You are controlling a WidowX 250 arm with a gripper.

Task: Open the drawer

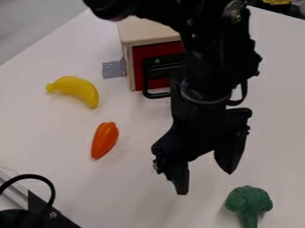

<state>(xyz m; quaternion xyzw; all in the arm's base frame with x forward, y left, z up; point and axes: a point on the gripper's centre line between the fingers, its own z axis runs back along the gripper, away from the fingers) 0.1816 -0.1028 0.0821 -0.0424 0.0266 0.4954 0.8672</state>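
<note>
My gripper (pixel 205 182) hangs over the white table right of the middle, its two fingers spread apart with nothing between them. Behind the arm, toward the top, stands a light wooden box with a red drawer front (pixel 138 60). A black handle (pixel 156 94) sticks out from that front, and the gripper is in front of it, not holding it. The arm hides the right part of the drawer and of the box. Whether the drawer is fully closed I cannot tell.
A yellow banana (pixel 76 88) and an orange pepper-like toy (pixel 105 140) lie on the left. Green broccoli (pixel 248 204) is at the lower right. A silver patch (pixel 112 70) sits beside the box. Black hardware with a cable (pixel 52 189) occupies the lower left corner.
</note>
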